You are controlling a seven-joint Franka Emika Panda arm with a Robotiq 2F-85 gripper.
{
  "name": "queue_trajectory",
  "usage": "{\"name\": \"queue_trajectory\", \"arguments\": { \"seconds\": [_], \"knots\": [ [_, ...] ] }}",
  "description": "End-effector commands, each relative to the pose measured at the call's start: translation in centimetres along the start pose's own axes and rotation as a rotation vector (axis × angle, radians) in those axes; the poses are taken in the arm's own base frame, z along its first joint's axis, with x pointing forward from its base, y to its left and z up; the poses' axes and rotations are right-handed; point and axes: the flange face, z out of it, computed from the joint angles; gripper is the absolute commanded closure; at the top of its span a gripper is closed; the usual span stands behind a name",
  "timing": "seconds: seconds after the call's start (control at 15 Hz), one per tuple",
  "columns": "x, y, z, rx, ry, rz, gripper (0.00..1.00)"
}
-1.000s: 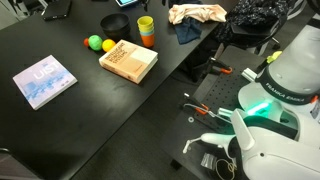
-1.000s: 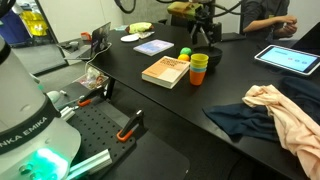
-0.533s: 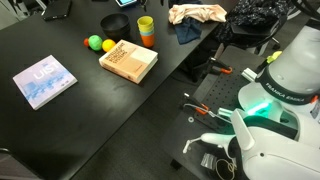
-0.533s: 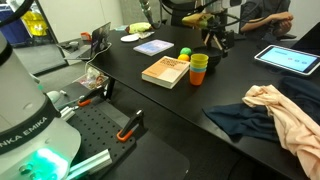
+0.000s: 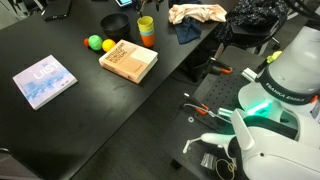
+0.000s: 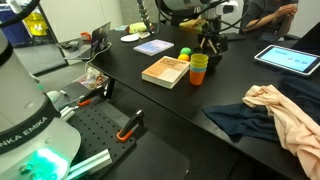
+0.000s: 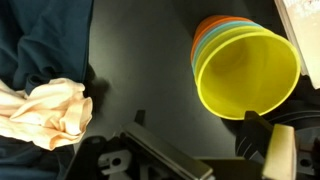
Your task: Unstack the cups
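Pincer: the black two-fingered pincer (image 7: 196,116) enters the wrist view from the bottom edge. In an exterior view (image 6: 211,42) it hangs pointing down over the table.
Jaws: apart, with nothing between them. One dark finger (image 7: 256,132) with a pale pad shows at lower right, and the other shows plainly further left.
Cups: the three small plastic tumblers sit nested as one stack (image 6: 199,68), upright on the table, just beside the pincer and lower than it. Whether the padded finger touches the rim cannot be told.
Order of the stack: the yellow plastic tumbler (image 7: 247,72) is innermost, with its open mouth facing the wrist camera. A thin rim of the blue tumbler (image 7: 204,45) shows around it. The orange tumbler (image 7: 215,22) is outermost.
Brown book: a thick brown rectangular book (image 5: 128,61) lies flat near the stack, not touching it.
Balls: a green and a yellow ball (image 5: 94,43) lie together just beside the brown book.
Bowl: a dark round bowl (image 5: 115,22) sits near the stack.
Cloths: a crumpled peach cloth (image 7: 45,110) lies on a dark blue cloth (image 7: 40,40), separated from the stack by bare tabletop.
Pale book: a light blue book (image 5: 44,81) lies flat, well apart from the stack.
Table: a black matte tabletop (image 5: 90,110) carries all of these.
Robot base: the white Franka base (image 5: 280,90), lit green, stands beside the table.
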Motion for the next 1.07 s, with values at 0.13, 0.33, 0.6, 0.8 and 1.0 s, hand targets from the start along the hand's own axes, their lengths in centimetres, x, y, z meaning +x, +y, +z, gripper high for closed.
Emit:
{"name": "queue_trajectory", "arguments": {
  "seconds": [0.13, 0.33, 0.6, 0.8, 1.0],
  "knots": [
    [0.1, -0.8, -0.8, -0.002, -0.004, -0.007, 0.00],
    [-0.3, -1.1, -1.5, -0.004, -0.005, -0.022, 0.00],
    [-1.2, -1.1, -1.5, -0.019, -0.035, -0.030, 0.00],
    [-1.7, -1.1, -1.5, -0.026, -0.052, -0.034, 0.00],
    [-2.2, -0.9, -0.7, -0.035, -0.059, -0.038, 0.00]
  ]
}}
